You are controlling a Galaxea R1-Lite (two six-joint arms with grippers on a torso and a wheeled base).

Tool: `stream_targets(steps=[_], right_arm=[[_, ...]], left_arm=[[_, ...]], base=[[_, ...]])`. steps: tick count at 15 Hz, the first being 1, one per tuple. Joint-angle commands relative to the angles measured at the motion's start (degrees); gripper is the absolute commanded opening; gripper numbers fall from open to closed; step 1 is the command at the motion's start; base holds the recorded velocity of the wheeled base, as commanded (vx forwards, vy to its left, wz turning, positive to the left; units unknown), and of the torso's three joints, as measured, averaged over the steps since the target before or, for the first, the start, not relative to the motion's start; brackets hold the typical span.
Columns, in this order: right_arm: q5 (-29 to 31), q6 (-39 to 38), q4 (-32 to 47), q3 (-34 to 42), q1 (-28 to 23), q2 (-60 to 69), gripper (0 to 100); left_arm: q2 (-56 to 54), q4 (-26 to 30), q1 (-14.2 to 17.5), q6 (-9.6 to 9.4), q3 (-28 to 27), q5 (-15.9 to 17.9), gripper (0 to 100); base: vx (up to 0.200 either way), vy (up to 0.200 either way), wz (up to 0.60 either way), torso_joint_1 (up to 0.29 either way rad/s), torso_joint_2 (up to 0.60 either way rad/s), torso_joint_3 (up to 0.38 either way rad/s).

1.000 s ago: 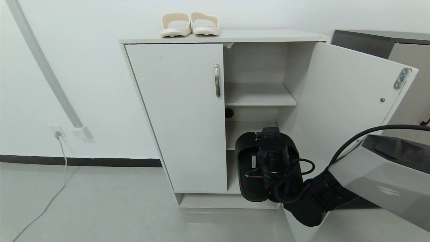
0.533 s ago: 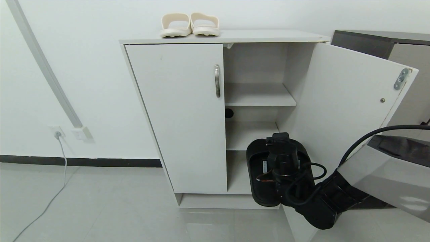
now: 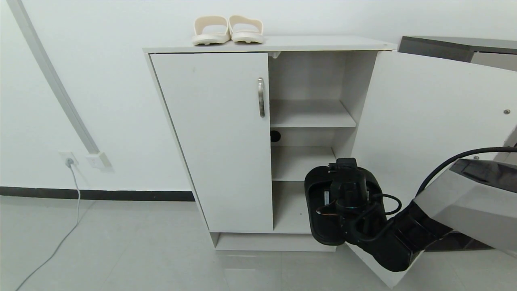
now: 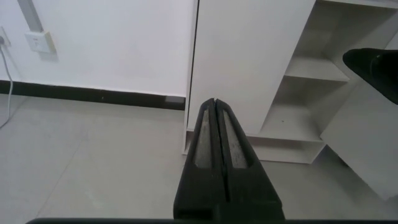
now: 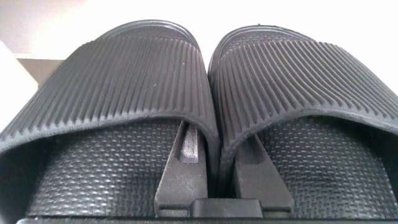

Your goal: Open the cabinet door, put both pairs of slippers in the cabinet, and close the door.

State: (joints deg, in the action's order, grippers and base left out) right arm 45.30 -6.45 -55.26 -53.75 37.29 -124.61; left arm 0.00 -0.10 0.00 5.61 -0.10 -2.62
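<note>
A white cabinet (image 3: 210, 141) stands against the wall, its left door shut and its right door (image 3: 424, 121) swung wide open. A cream pair of slippers (image 3: 228, 29) rests on the cabinet top. The black pair of slippers (image 3: 323, 214) hangs in front of the lower right compartment, near the open door. My right gripper (image 5: 217, 168) is shut on the slippers' inner edges, pinched side by side, its fingers (image 5: 191, 152) under the ribbed straps (image 5: 143, 74). My left gripper (image 4: 214, 112) is shut on nothing, low over the floor, pointing at the cabinet's base (image 4: 249, 146).
Inside the open half are an upper shelf (image 3: 311, 115), a middle shelf (image 3: 301, 163) and a bottom board (image 3: 286, 210), all bare. A wall socket with a trailing cable (image 3: 69, 162) lies at the left. A grey cabinet (image 3: 444, 43) stands behind the open door.
My right arm has carried the black slippers to the right and slightly down. The right door has swung further open.
</note>
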Motion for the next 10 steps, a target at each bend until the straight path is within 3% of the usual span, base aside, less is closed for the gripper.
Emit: stream_targets(steps=[1, 4, 7, 10], right_arm=[[-0.04, 0.03, -0.02, 0.05, -0.11, 0.33, 0], [-0.39, -0.06, -0.11, -0.04, 0.24, 0.42, 0], [-7.07, 0.21, -2.48, -0.57, 5.6, 0.69, 0], [-7.16, 0.12, -2.31, -2.77, 6.74, -1.07, 0]], left_arm=[[0.09, 0.01, 0.0, 0.02, 0.01, -0.02, 0], [0.09, -0.08, 0.0, 0.02, 0.01, -0.02, 0], [0.09, 0.01, 0.0, 0.02, 0.01, -0.02, 0], [0.09, -0.08, 0.0, -0.07, 0.01, -0.02, 0]], base=[[0.0, 0.0, 0.0, 0.0, 0.0, 0.0], [0.0, 0.0, 0.0, 0.0, 0.0, 0.0], [0.0, 0.0, 0.0, 0.0, 0.0, 0.0], [0.0, 0.0, 0.0, 0.0, 0.0, 0.0]])
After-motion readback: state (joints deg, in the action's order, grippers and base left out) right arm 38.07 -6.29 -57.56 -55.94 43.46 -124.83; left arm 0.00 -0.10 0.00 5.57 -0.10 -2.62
